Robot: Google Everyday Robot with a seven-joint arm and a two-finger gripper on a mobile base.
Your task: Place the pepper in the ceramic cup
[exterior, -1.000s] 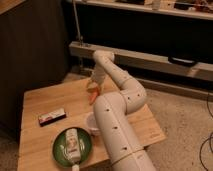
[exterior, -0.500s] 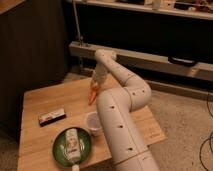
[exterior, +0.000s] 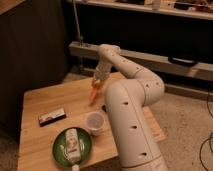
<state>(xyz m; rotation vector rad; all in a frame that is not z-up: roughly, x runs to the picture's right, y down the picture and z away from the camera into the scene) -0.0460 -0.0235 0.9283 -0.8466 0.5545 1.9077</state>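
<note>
Your end effector (exterior: 98, 81) is clenched on the pepper (exterior: 94, 93), which hangs long axis near upright, tip down, over mid-table (exterior: 55, 100) — the ceramic cup (exterior: 95, 122) sits nearer the front edge, so you likely carry it that way

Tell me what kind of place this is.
Probably a robotics lab or workshop: a shelf behind, cables on the speckled floor, and a small wooden table, over which the gripper holds the pepper.
</note>
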